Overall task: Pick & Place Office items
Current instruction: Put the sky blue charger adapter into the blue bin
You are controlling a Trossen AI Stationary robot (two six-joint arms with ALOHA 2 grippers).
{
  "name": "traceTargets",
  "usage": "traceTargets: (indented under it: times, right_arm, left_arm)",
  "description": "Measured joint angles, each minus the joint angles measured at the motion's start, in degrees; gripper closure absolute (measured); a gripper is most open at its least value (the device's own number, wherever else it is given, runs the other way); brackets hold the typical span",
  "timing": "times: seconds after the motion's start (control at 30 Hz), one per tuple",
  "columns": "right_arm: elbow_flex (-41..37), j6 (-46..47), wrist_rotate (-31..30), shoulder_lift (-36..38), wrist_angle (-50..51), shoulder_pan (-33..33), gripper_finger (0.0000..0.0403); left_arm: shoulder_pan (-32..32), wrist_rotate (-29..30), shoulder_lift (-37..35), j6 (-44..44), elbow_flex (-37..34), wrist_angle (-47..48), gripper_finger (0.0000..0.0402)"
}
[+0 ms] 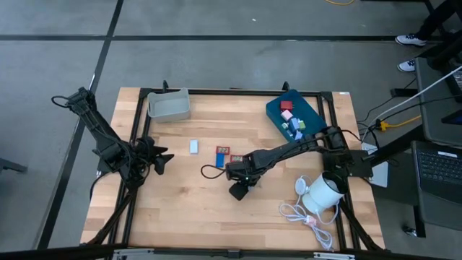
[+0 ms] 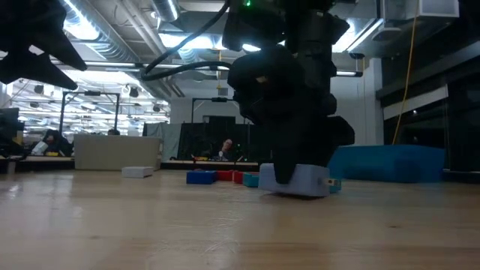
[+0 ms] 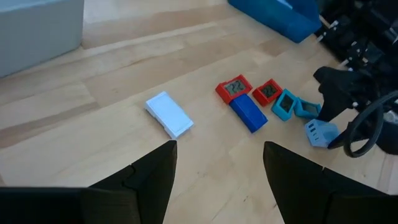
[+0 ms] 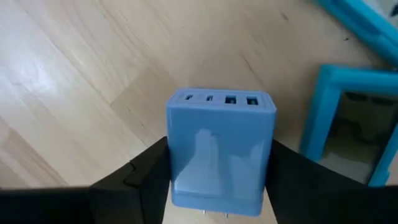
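Note:
My right gripper [image 1: 238,189] is down at the middle of the table, shut on a light blue block with a row of ports [image 4: 221,146], which also shows in the low view [image 2: 304,180]. Just beyond it lie two red pieces [image 3: 234,89], a dark blue piece [image 3: 247,113] and teal pieces [image 3: 286,104], flat on the wood. A light blue flat piece [image 1: 193,146] lies alone farther left. More small pieces sit in the blue tray [image 1: 278,108]. My left gripper [image 1: 164,159] waits open over the table's left part. My right gripper pinches the light blue block by its two opposite side faces [image 4: 177,162], one finger [image 4: 146,177] on each side. The fingers come from above, pointing down. The block's underside [image 2: 300,192] rests on the table, with the port face turned away from the wrist.
A grey tray [image 1: 170,105] stands at the far left of the table, the blue tray at the far right. A white round object with a coiled cable [image 1: 323,193] sits at the near right. Bare wood lies along the near edge and between the arms.

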State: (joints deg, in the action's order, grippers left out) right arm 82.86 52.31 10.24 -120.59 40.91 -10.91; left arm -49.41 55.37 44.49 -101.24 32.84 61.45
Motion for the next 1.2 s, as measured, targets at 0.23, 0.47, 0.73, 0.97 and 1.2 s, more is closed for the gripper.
traceTargets:
  times: [0.23, 0.47, 0.73, 0.97, 1.2]
  right_arm:
    - [6.0, -3.4, -7.3, 3.4, -1.4, 2.6, 0.0193]
    - [10.4, -5.7, -17.7, 7.9, 3.0, 8.7, 0.0193]
    - [10.4, -9.3, -28.5, 13.0, 17.4, 18.6, 0.0193]
    - [10.4, -13.1, -32.1, 13.7, 27.7, 29.9, 0.0193]
    - [7.8, -18.3, -30.8, 13.7, 30.3, 40.0, 0.0193]
  left_arm:
    - [0.0, 2.9, 0.0, 0.0, 0.0, 0.0, 0.0167]
    - [0.0, 3.3, 0.0, 0.0, 0.0, 0.0, 0.0167]
    - [0.0, 4.1, 0.0, 0.0, 0.0, 0.0, 0.0167]
    - [0.0, 4.5, 0.0, 0.0, 0.0, 0.0, 0.0167]
    - [0.0, 5.2, 0.0, 0.0, 0.0, 0.0, 0.0167]
